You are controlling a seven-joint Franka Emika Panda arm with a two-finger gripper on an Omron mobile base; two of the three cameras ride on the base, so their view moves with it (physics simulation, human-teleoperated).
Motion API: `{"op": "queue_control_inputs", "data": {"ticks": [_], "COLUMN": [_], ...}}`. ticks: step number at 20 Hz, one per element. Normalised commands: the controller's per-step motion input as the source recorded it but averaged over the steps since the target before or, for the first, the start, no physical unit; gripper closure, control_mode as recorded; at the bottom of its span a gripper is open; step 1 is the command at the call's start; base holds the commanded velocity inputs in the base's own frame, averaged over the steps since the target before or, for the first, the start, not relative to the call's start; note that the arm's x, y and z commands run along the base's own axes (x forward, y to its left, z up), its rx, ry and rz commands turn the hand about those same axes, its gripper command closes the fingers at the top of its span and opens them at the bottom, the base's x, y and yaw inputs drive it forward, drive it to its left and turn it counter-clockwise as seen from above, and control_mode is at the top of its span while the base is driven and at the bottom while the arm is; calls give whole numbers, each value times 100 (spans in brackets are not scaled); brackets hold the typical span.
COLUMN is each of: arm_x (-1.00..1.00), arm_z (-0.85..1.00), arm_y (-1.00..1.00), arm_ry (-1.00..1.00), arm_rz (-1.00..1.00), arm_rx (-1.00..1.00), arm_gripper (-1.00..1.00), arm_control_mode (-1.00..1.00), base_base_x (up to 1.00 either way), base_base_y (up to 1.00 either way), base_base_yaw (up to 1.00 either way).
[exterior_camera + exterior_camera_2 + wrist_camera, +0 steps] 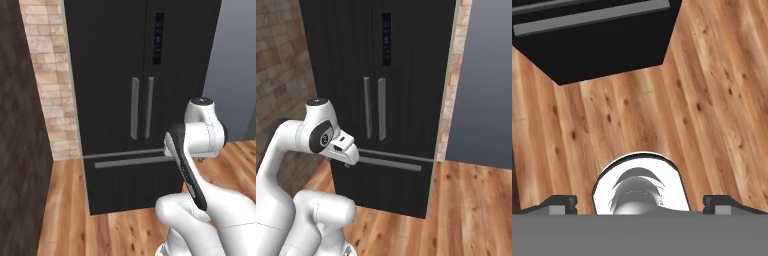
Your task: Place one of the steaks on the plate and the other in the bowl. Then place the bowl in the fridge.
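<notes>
1. The claw [640, 204] hangs over bare floor [662, 110], pointing down. Its two dark tips sit at opposite sides of the hand view's bottom edge, so the jaws stand fully apart with nothing between them.
2. Left to right across the left base view: a dark wall [20, 150], a brick pillar [50, 85], then the fridge [110, 60], then a grey wall [235, 60]. The arm [197, 140] is folded up in front of the fridge's lower right.
3. The fridge is shut. Its two doors meet at a pair of grey upright handles [141, 107], close side by side, and the drawer below has a long flat handle [132, 161].
4. In the right base view the order runs brick wall [281, 60], fridge, brick edge, grey wall; the arm's wrist [338, 145] sits just left of the drawer handle.
5. No steak, plate or bowl can be seen from here, so I cannot say where they lie.
6. Handling, as a guess: the steaks are soft, limp and probably slick, so take each across its middle with a pinch from above. The bowl is stiff ceramic, heavier and breakable; grip it by the rim, one finger inside, and carry it level.
7. The fridge door is rigid and likely resists at first; take a handle mid-length and pull along the door's swing.
</notes>
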Motion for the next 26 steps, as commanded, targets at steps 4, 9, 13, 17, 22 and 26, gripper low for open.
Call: {"op": "queue_control_inputs", "data": {"ticks": [4, 9, 13, 17, 22, 26], "arm_x": [0, 0, 0, 0, 0, 0], "arm_z": [0, 0, 0, 0, 0, 0], "arm_y": [0, 0, 0, 0, 0, 0], "arm_ry": [0, 0, 0, 0, 0, 0], "arm_rz": [0, 0, 0, 0, 0, 0], "arm_rx": [0, 0, 0, 0, 0, 0], "arm_gripper": [-100, -100, -100, -100, -100, -100], "arm_control_mode": [100, 100, 100, 100, 100, 100], "base_base_x": [31, 37, 31, 9, 0, 0], "base_base_y": [8, 22, 29, 13, 0, 0], "base_base_yaw": [-8, -10, -11, -4, 0, 0]}}
